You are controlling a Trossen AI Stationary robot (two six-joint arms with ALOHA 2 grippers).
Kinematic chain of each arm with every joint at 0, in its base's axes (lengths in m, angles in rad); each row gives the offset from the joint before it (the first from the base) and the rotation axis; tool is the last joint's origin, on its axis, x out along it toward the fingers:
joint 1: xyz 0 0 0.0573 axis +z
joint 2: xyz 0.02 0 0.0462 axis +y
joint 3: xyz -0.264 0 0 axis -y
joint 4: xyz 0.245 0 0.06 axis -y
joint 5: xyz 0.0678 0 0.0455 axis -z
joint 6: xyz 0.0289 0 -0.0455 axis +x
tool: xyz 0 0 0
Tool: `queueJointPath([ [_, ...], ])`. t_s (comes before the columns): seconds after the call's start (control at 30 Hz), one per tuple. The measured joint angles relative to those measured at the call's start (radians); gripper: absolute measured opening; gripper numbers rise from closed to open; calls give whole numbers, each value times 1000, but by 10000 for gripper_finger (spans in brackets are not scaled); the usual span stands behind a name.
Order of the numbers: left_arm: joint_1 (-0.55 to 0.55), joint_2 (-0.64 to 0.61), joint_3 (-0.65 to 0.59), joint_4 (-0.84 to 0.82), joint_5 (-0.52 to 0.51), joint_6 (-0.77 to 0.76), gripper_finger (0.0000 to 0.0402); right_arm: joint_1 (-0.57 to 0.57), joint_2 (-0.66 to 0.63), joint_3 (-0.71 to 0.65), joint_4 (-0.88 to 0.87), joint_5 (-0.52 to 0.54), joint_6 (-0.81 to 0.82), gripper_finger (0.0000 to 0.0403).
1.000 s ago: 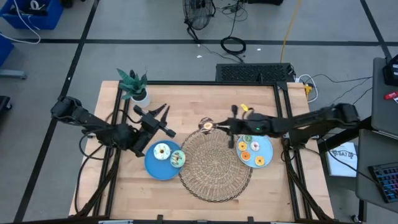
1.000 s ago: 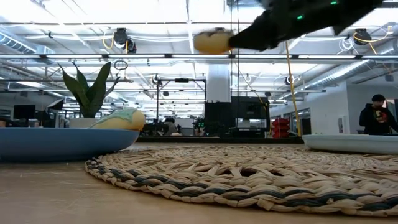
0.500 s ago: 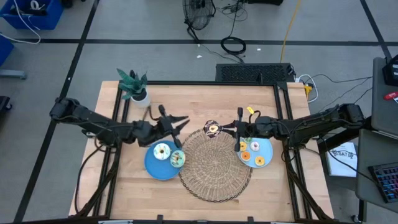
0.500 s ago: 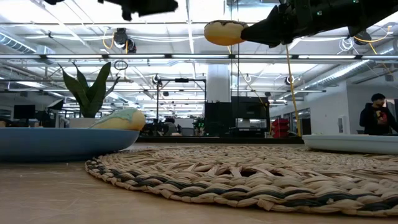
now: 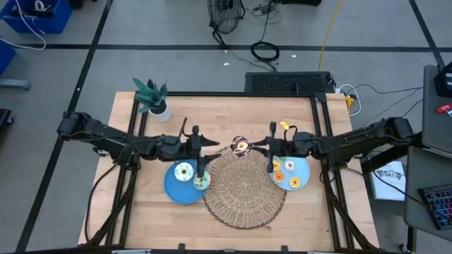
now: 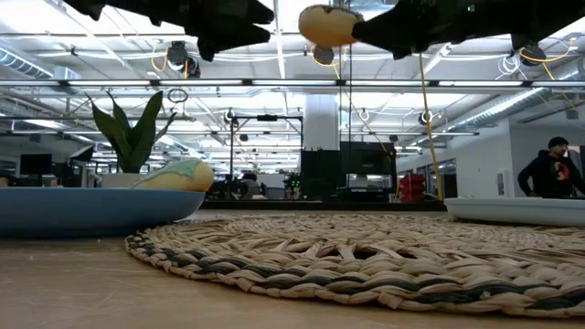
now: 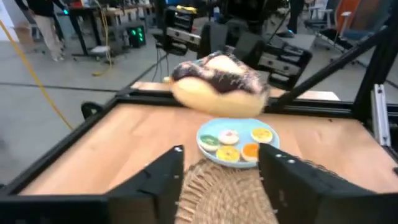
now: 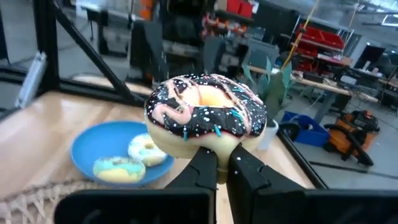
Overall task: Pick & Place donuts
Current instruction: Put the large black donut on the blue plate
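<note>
A chocolate-iced donut (image 8: 205, 115) with sprinkles hangs in the air over the far edge of the wicker mat (image 5: 244, 187), with my right gripper (image 8: 224, 165) shut on it. My left gripper (image 7: 221, 168) stands open and level just left of that donut (image 7: 217, 81), pointing at it with nothing between its fingers. A white-iced donut (image 5: 184, 171) and a green-iced one (image 5: 201, 180) lie on the left blue plate (image 5: 173, 189). Several small donuts lie on the right blue plate (image 5: 300, 166). My right gripper pinches the donut's rim (image 8: 211, 144) on the side facing the gripper, between its two fingers. The fingers come in level from the table's right. The donut is lifted clear above the mat, roughly level with its icing up.
A potted plant (image 5: 152, 99) stands at the table's far left corner. The wicker mat fills the middle near part of the table between the two plates. Black frame rails (image 5: 326, 120) run along the table's sides. A person (image 6: 553, 169) is in the room beyond.
My left gripper has swung toward the table's right, toward the held donut. It has tipped down from pointing upward to lying level, and it has sunk a little. My right gripper has kept its hold on the donut and shifted only slightly.
</note>
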Motion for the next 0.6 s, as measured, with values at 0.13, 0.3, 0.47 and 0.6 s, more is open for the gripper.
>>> queueJointPath([
  [0.13,2,19,0,64,-2,18,255,5,12,0,28,-53,13,6],
  [0.3,12,86,0,163,0,27,287,5,30,0,30,-45,21,7],
  [0.47,14,132,0,216,42,59,284,6,31,0,27,-44,21,7],
  [0.6,13,130,0,243,102,54,273,6,31,0,28,-42,21,8],
])
